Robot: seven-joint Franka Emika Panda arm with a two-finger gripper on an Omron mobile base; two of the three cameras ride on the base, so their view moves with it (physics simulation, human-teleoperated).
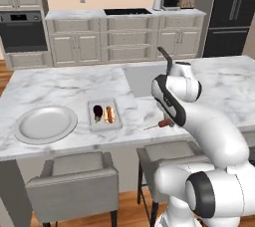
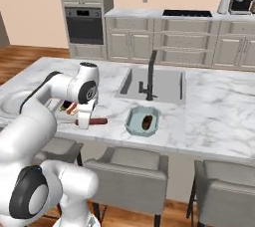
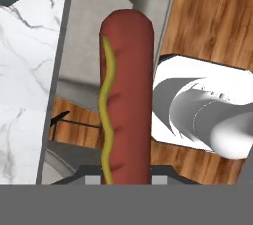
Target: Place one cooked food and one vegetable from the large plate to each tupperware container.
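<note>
Over the front edge of the marble island counter (image 1: 60, 84), my gripper (image 2: 84, 121) is clamped on a reddish-brown hot dog sausage with a wavy yellow mustard line (image 3: 124, 100); jaws are closed around its near end. From the right base camera the sausage sticks out sideways from the fingers toward the sink side, just above the counter edge. Hand camera looks along it: marble on one side, wood floor and a grey stool seat beyond. Wide round pale grey-white dinner plate (image 1: 46, 124) sits near the left front of the island, nothing on it that I can make out. Just beside it, to its right, the pale grey-white rectangular container with rounded corners (image 1: 105, 115) holds a dark purple eggplant (image 1: 97, 113) and an orange-brown piece of food (image 1: 110, 115), side by side. Teal elongated container with cut corners (image 2: 143, 121) sits in front of the steel sink (image 2: 154, 82), well apart from the plate, with one dark brown item (image 2: 148, 121) inside; can't tell what it is.
</note>
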